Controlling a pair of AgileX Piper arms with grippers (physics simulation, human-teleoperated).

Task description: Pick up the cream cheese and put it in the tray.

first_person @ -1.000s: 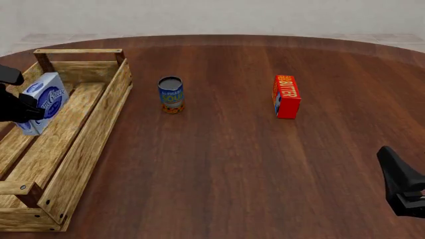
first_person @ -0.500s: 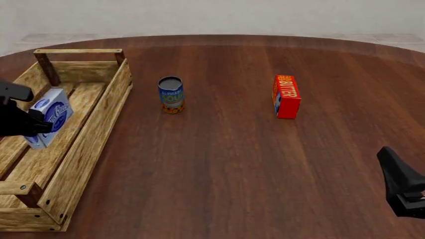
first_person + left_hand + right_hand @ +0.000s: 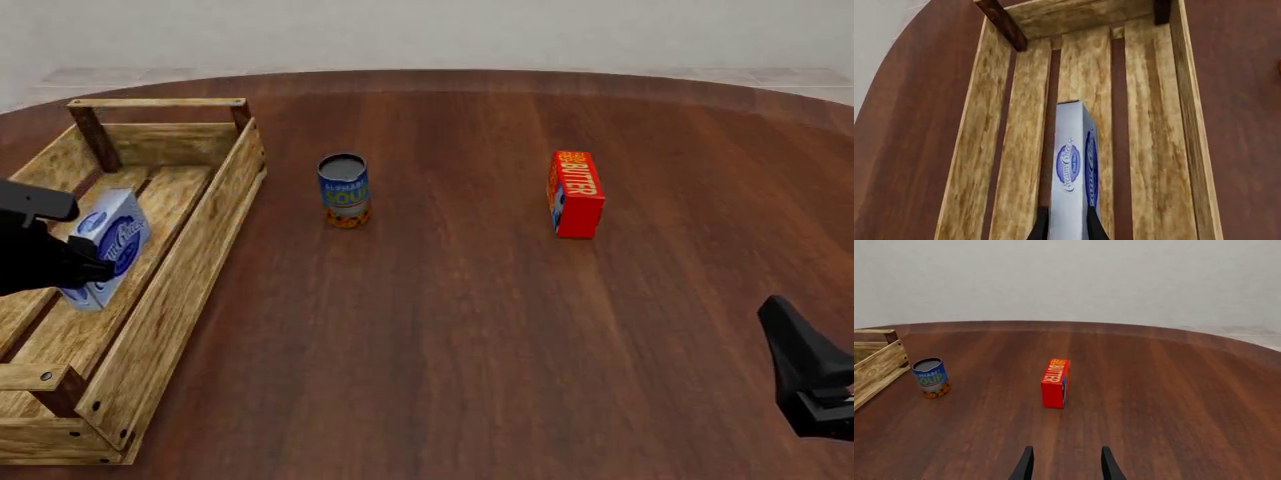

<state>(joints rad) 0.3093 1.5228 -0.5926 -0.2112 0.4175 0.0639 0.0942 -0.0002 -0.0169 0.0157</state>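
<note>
The cream cheese (image 3: 111, 243), a pale blue-white box with a dark blue oval label, stands on edge inside the tray (image 3: 200, 250), low over its slats. My left gripper (image 3: 70, 268) is shut on the box's near end. In the left wrist view the cream cheese (image 3: 1074, 170) sits between the two dark fingertips of the left gripper (image 3: 1067, 232), over the middle slats of the tray (image 3: 1154, 125). Whether the box touches the slats I cannot tell. My right gripper (image 3: 1066, 466) is open and holds nothing, low at the table's near right.
A blue-yellow soup can (image 3: 343, 190) stands upright just right of the tray. A red-orange butter box (image 3: 575, 193) stands on edge right of centre. The right arm (image 3: 811, 375) rests at the near right corner of the round wooden table.
The left gripper has lowered the cream cheese deeper into the tray and a little toward the near side. The right arm has not moved.
</note>
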